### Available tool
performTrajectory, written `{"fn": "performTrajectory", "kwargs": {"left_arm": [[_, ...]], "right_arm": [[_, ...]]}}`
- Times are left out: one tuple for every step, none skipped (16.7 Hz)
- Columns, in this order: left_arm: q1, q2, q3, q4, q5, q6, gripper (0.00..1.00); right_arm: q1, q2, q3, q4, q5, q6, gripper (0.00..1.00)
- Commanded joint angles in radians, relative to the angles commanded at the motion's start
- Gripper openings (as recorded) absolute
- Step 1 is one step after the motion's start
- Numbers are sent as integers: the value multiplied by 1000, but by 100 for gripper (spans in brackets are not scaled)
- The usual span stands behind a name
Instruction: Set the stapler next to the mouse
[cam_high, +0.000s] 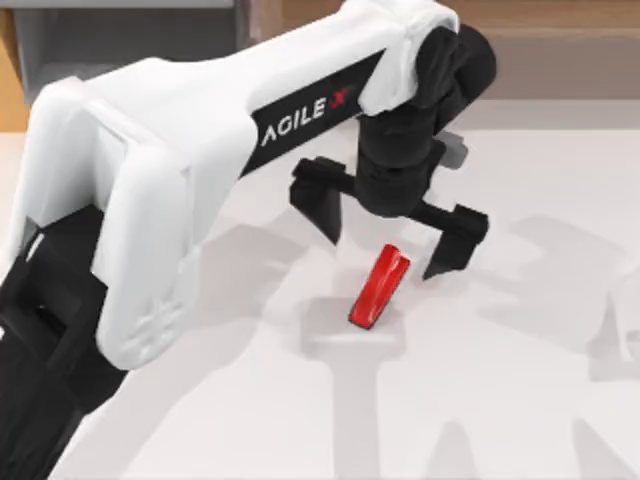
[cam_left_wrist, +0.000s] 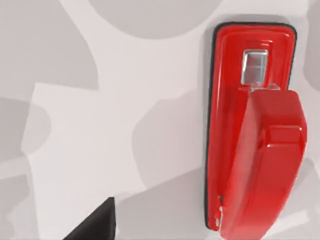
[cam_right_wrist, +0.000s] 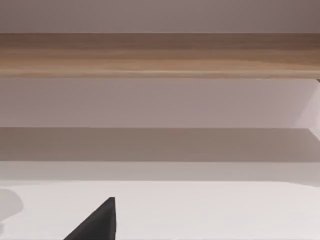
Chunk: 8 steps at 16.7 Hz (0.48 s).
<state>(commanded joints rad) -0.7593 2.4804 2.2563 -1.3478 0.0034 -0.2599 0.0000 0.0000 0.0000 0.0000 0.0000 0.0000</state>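
The glossy red stapler (cam_high: 378, 288) lies flat on the white table (cam_high: 520, 400), a little right of the middle, angled with its far end to the right. My left gripper (cam_high: 385, 252) hangs open just above it, one black finger on each side of the stapler's far end, touching nothing. The left wrist view looks straight down on the stapler (cam_left_wrist: 252, 135), with one dark fingertip (cam_left_wrist: 97, 225) at the edge. My right arm is parked; one dark fingertip (cam_right_wrist: 97, 225) shows in the right wrist view over bare table. The mouse is out of view.
My left arm's white body (cam_high: 150, 200) covers the left part of the top view. A wooden ledge (cam_right_wrist: 160, 55) runs along the wall behind the table. Grey shadows of the arms fall across the tabletop around the stapler.
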Motion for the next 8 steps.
{"fn": "performTrajectory", "kwargs": {"left_arm": [[-1, 0, -4, 4, 0, 1, 100], [-2, 1, -17, 18, 0, 2, 100], [-2, 3, -41, 42, 0, 2, 100], [-2, 7, -70, 77, 0, 2, 100], [-2, 11, -100, 117, 0, 1, 100], [-3, 15, -128, 148, 0, 1, 100], [-3, 18, -148, 168, 0, 1, 100], [-4, 21, -157, 178, 0, 0, 100]], "right_arm": [[0, 0, 0, 0, 0, 0, 100], [0, 0, 0, 0, 0, 0, 100], [0, 0, 0, 0, 0, 0, 100], [0, 0, 0, 0, 0, 0, 100], [0, 0, 0, 0, 0, 0, 100], [0, 0, 0, 0, 0, 0, 100], [0, 0, 0, 0, 0, 0, 100], [0, 0, 0, 0, 0, 0, 100]]}}
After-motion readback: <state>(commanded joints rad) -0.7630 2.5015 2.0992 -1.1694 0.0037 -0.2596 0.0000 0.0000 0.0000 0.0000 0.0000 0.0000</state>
